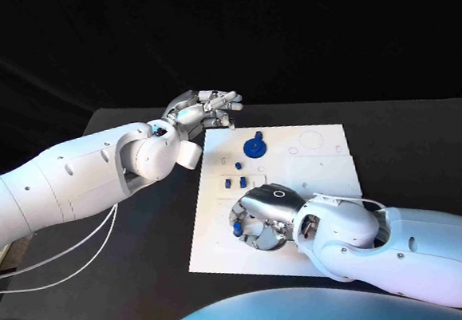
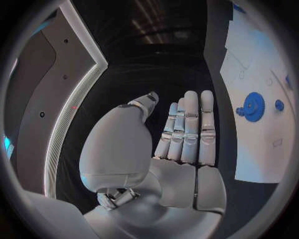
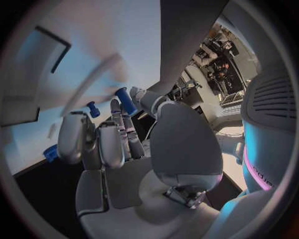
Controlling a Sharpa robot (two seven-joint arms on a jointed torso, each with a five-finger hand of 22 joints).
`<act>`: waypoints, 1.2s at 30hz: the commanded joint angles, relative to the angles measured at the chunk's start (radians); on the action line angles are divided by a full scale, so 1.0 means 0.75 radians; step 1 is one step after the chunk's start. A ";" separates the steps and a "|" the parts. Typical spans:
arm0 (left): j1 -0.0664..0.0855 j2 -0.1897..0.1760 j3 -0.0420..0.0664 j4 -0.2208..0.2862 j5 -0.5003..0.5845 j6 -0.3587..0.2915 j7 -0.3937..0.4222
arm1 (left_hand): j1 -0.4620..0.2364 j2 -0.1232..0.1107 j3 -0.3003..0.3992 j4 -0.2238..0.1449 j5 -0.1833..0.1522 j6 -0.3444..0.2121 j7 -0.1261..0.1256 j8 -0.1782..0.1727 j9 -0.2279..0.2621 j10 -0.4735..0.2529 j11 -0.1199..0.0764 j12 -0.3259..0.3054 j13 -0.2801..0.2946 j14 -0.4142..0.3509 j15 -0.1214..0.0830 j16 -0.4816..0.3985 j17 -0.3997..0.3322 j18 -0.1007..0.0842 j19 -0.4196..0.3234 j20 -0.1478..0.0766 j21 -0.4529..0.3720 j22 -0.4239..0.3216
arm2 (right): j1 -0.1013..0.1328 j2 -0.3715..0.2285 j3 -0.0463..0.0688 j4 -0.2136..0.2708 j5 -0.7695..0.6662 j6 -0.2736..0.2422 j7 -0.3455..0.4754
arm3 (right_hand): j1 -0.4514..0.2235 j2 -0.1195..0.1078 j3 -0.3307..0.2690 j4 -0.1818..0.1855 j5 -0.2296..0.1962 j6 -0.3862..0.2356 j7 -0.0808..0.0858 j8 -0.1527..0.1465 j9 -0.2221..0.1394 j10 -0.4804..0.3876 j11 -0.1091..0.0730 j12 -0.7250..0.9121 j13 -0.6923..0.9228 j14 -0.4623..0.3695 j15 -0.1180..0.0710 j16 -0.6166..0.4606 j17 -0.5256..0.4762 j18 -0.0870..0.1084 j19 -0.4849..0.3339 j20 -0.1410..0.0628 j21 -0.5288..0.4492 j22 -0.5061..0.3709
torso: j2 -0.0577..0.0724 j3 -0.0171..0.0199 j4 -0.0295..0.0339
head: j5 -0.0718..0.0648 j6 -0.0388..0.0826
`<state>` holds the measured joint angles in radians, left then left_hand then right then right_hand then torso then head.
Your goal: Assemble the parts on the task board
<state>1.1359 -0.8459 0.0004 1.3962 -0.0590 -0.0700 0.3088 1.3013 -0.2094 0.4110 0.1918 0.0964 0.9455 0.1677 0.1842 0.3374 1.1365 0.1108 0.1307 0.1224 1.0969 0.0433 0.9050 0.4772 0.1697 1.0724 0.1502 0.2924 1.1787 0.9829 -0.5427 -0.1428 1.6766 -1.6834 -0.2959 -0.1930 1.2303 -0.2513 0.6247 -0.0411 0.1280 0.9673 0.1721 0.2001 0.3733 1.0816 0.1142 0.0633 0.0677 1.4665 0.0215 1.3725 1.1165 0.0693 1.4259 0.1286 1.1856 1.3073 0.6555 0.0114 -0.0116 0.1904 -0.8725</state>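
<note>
The white task board [image 1: 313, 166] lies in the middle of the table. A blue gear [image 1: 253, 147] stands on its far part, with small blue pieces [image 1: 234, 181] just nearer. My left hand [image 1: 203, 107] hovers past the board's far left corner, fingers straight and holding nothing; in the left wrist view the left hand [image 2: 181, 139] shows beside the blue gear [image 2: 253, 106]. My right hand [image 1: 265, 216] is low over the board's near part. In the right wrist view a blue peg [image 3: 126, 101] sits pinched between the thumb and a finger of the right hand [image 3: 118, 144].
Another small blue piece [image 3: 92, 109] and a blue part [image 3: 51, 152] lie on the board near my right hand's fingers. White cables [image 1: 70, 255] run over the table's left side. Black table [image 1: 415, 142] surrounds the board.
</note>
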 commanded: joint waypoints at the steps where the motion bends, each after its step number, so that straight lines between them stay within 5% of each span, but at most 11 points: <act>1: 0.001 0.001 0.001 0.003 0.008 0.018 0.007 | 0.001 0.009 -0.008 -0.003 -0.004 -0.011 0.000 0.006 0.002 -0.010 0.001 -0.002 0.002 -0.011 0.002 -0.007 -0.002 0.012 0.005 -0.001 -0.008 -0.001 | -0.001 -0.013 0.000 0.014 -0.012 -0.080 0.020 | -0.015 0.003 -0.026 -0.005 0.003 -0.017 0.002 -0.011 -0.005 -0.041 0.005 0.000 -0.002 -0.005 0.012 -0.026 -0.040 0.021 -0.027 0.002 -0.060 0.194 | 0.000 0.0010 -0.0005 | 0.000 0.000; 6: 0.001 0.000 0.001 0.001 0.008 0.018 0.006 | 0.001 0.009 -0.008 -0.003 -0.004 -0.011 0.000 0.006 0.002 -0.010 0.001 -0.002 0.002 -0.011 0.002 -0.007 -0.002 0.012 0.005 -0.001 -0.008 -0.001 | 0.008 -0.065 0.002 0.050 0.040 -0.163 0.060 | 0.021 0.041 -0.181 -0.007 0.032 -0.035 0.013 -0.034 -0.030 -0.165 0.021 0.012 -0.004 -0.060 0.026 -0.118 -0.197 0.055 -0.100 0.016 -0.259 0.131 | -0.002 0.0008 -0.0035 | 0.001 0.000; 12: 0.001 0.002 0.001 -0.003 0.008 0.018 0.006 | 0.001 0.009 -0.008 -0.003 -0.004 -0.011 0.000 0.006 0.002 -0.010 0.001 -0.002 0.002 -0.011 0.002 -0.007 -0.002 0.012 0.005 -0.001 -0.008 -0.001 | 0.065 -0.160 0.008 0.107 0.222 -0.231 0.133 | 0.049 0.087 -0.438 0.064 0.105 -0.052 0.012 -0.059 -0.071 -0.179 0.020 0.054 -0.002 -0.077 0.025 -0.167 -0.275 0.068 -0.114 0.014 -0.349 0.096 | -0.004 -0.0011 -0.0041 | -0.007 0.001; 18: 0.001 0.005 0.001 -0.011 0.009 0.018 0.006 | 0.001 0.011 -0.012 -0.001 -0.005 -0.012 0.000 0.006 0.002 -0.011 0.001 -0.001 0.003 -0.012 0.002 -0.007 -0.002 0.012 0.006 0.000 -0.011 -0.003 | 0.152 -0.303 0.017 0.175 0.578 -0.261 0.183 | 0.063 0.112 -0.451 0.082 0.116 -0.033 0.013 -0.054 -0.081 -0.101 0.010 0.106 0.009 -0.077 0.016 -0.179 -0.290 0.068 -0.112 0.010 -0.365 0.088 | -0.007 -0.0002 -0.0063 | -0.025 0.011; 24: 0.001 0.010 -0.001 -0.019 0.009 0.016 0.006 | 0.001 0.011 -0.012 -0.001 -0.005 -0.012 0.000 0.006 0.002 -0.011 0.001 -0.001 0.003 -0.012 0.002 -0.007 -0.002 0.012 0.006 0.000 -0.011 -0.003 | 0.249 -0.468 0.021 0.179 0.782 -0.191 0.128 | 0.036 0.092 -0.399 0.095 0.110 0.006 -0.023 -0.042 -0.085 0.114 -0.039 0.202 0.057 -0.033 -0.022 -0.132 -0.203 0.046 -0.057 -0.023 -0.234 0.130 | -0.018 -0.0063 -0.0186 | -0.056 0.000; 30: 0.000 0.013 -0.003 -0.023 0.008 0.015 0.007 | 0.001 0.011 -0.012 -0.001 -0.005 -0.012 0.000 0.006 0.002 -0.011 0.001 -0.001 0.003 -0.012 0.002 -0.007 -0.002 0.012 0.006 0.000 -0.011 -0.003 | 0.282 -0.613 0.016 0.189 0.774 -0.102 -0.008 | -0.041 0.027 -0.420 0.156 0.096 0.062 -0.085 0.016 -0.012 0.336 -0.113 0.390 0.231 0.025 -0.083 -0.025 -0.015 0.007 0.026 -0.078 -0.012 0.207 | -0.025 -0.0071 -0.0265 | -0.104 0.008; 32: 0.000 0.014 -0.003 -0.023 0.008 0.016 0.007 | 0.001 0.011 -0.012 -0.001 -0.005 -0.012 0.000 0.006 0.002 -0.011 0.001 -0.001 0.003 -0.012 0.002 -0.007 -0.002 0.012 0.006 0.000 -0.011 -0.003 | 0.278 -0.644 0.014 0.204 0.755 -0.080 -0.051 | -0.049 0.021 -0.453 0.187 0.096 0.055 -0.095 0.034 0.031 0.326 -0.134 0.515 0.361 0.046 -0.096 0.030 0.085 -0.006 0.049 -0.092 0.059 0.232 | -0.026 -0.0067 -0.0283 | -0.123 0.010; 34: 0.000 0.013 -0.004 -0.023 0.008 0.015 0.007 | 0.001 0.011 -0.012 -0.001 -0.005 -0.012 0.000 0.006 0.002 -0.011 0.001 -0.001 0.003 -0.012 0.002 -0.007 -0.002 0.012 0.006 0.000 -0.011 -0.003 | 0.270 -0.678 0.011 0.224 0.731 -0.060 -0.102 | -0.073 0.023 -0.498 0.235 0.092 0.049 -0.105 0.054 0.079 0.313 -0.138 0.716 0.568 0.064 -0.094 0.083 0.184 -0.018 0.072 -0.102 0.131 0.255 | -0.028 -0.0069 -0.0306 | -0.134 0.012; 36: 0.000 0.012 -0.004 -0.024 0.008 0.015 0.007 | 0.001 0.011 -0.012 -0.001 -0.005 -0.012 0.000 0.006 0.002 -0.011 0.001 -0.001 0.003 -0.012 0.002 -0.007 -0.002 0.012 0.006 0.000 -0.011 -0.003 | 0.261 -0.715 0.007 0.245 0.704 -0.047 -0.159 | -0.065 0.036 -0.604 0.310 0.095 0.014 -0.099 0.072 0.151 0.351 -0.141 1.228 1.112 0.089 -0.102 0.156 0.332 -0.035 0.098 -0.097 0.217 0.275 | -0.030 -0.0079 -0.0344 | -0.144 0.008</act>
<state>1.1356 -0.8380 -0.0033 1.3774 -0.0584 -0.0702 0.3080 1.3013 -0.2094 0.4083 0.1889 0.0964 0.9455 0.1677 0.1842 0.3381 1.1365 0.1108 0.1307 0.1236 1.0933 0.0469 0.9050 0.4773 0.1697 1.0723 0.1502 0.2856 1.1773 1.1825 -1.0701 -0.1366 1.8498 -1.1382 -0.3975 -0.2052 1.1741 -0.2315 0.1939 0.1791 0.1992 0.9840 0.0968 0.2491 0.4716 1.3331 0.0086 0.8836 0.7974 1.4654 -0.0493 1.4745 1.2984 0.0527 1.4633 0.0543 1.3319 1.3077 0.6360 0.0062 -0.0321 0.0955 -0.8651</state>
